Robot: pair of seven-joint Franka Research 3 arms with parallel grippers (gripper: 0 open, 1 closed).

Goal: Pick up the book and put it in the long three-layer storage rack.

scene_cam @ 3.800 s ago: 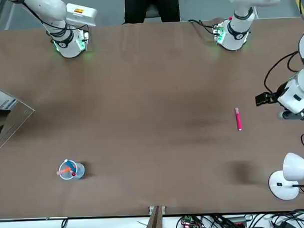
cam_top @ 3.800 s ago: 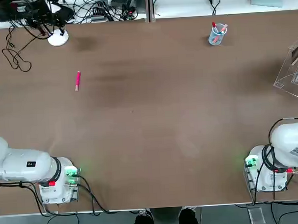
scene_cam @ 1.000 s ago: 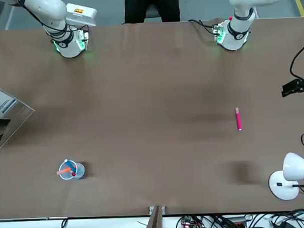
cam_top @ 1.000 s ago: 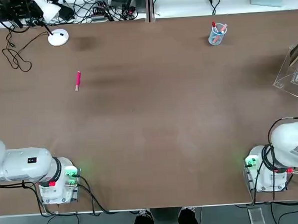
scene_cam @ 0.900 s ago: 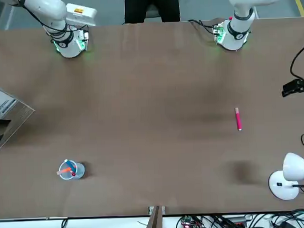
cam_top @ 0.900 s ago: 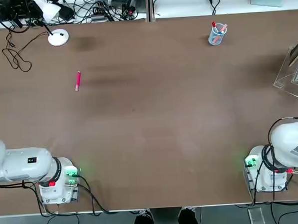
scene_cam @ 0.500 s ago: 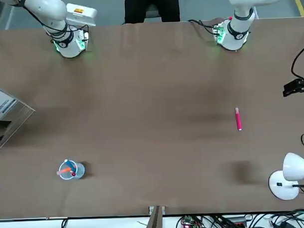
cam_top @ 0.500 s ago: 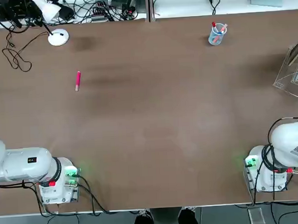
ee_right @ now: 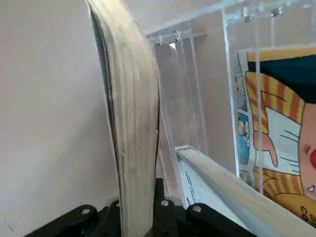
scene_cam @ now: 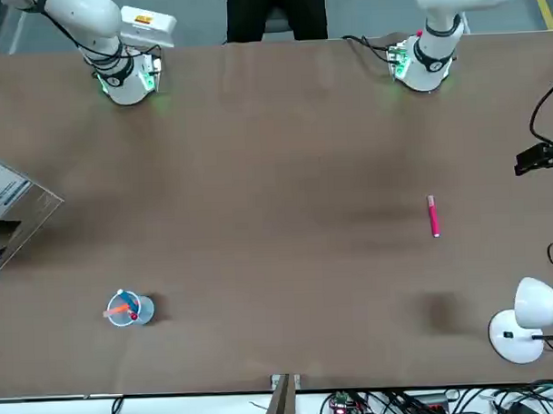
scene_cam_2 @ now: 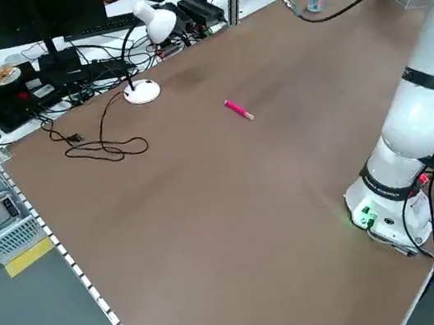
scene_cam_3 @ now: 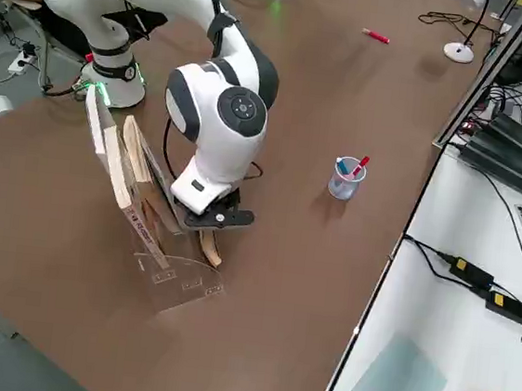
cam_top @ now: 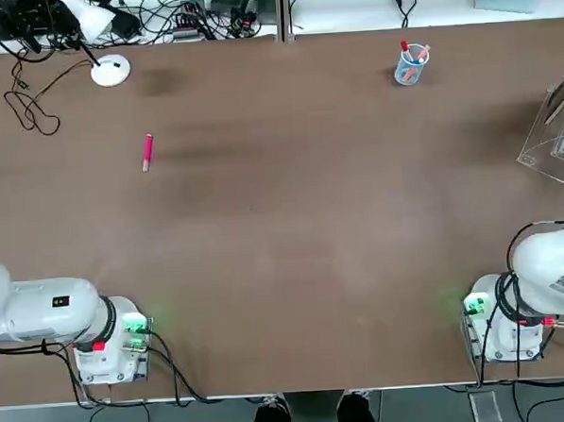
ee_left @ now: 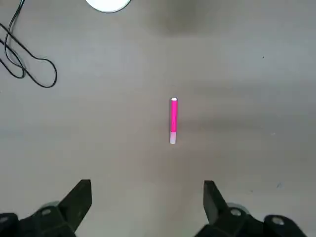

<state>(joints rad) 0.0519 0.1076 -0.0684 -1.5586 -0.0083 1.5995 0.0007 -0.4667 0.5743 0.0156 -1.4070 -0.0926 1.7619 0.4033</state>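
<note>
My right gripper (ee_right: 136, 212) is shut on the book (ee_right: 133, 123), which I see edge-on with its tan page block rising between the fingers. It holds the book upright at the long three-layer storage rack (scene_cam_3: 164, 269), the clear acrylic rack at the table's right edge (cam_top: 551, 140). In the right side view the right gripper (scene_cam_3: 210, 218) sits low against the rack's slanted panels. A cartoon-cover book (ee_right: 276, 123) stands in a neighbouring slot. My left gripper (ee_left: 145, 197) hangs open over the table's left side, above a pink pen (ee_left: 173, 121).
A small clear cup with pens (cam_top: 411, 64) stands at the far right of the table. A white desk lamp (cam_top: 110, 69) and a black cable (cam_top: 31, 106) sit at the far left. The pink pen (cam_top: 147, 151) lies left of centre. A person stands at the near edge (scene_cam: 274, 12).
The book's edge over the rack has shifted slightly toward the back in the top view. The left arm has risen and moved sideways a little.
</note>
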